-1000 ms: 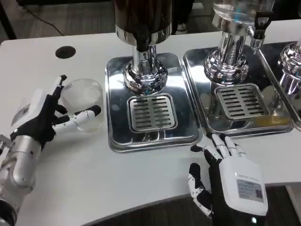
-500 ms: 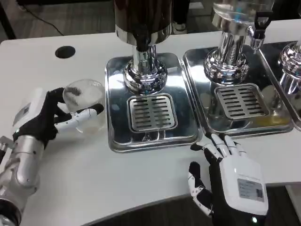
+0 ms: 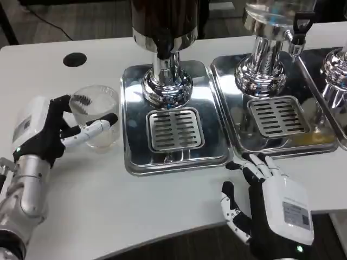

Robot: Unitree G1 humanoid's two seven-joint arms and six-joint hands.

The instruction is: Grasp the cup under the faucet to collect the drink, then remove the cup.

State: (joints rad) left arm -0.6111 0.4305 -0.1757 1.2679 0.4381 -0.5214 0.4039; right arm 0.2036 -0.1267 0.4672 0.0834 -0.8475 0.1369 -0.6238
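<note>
A: Two chrome drip trays along the far side of the white table (image 3: 108, 195), each with a slotted grate. The left tray (image 3: 133, 151) carries the dark dispenser (image 3: 165, 32) on its chrome column, the neighbouring tray (image 3: 227, 108) a clear-topped one (image 3: 271, 21).

B: And the clear cup (image 3: 96, 116)?

A: On the table near the left edge, just beside the left tray's rim, off the grate (image 3: 174, 129). Nothing I can make out inside it.

B: Hands?

A: Left hand (image 3: 46, 135) wraps the cup, thumb in front, fingers behind. Right hand (image 3: 271, 200) rests by the near edge, fingers spread, holding nothing, fingertips (image 3: 255, 162) close to the left tray's near corner.
</note>
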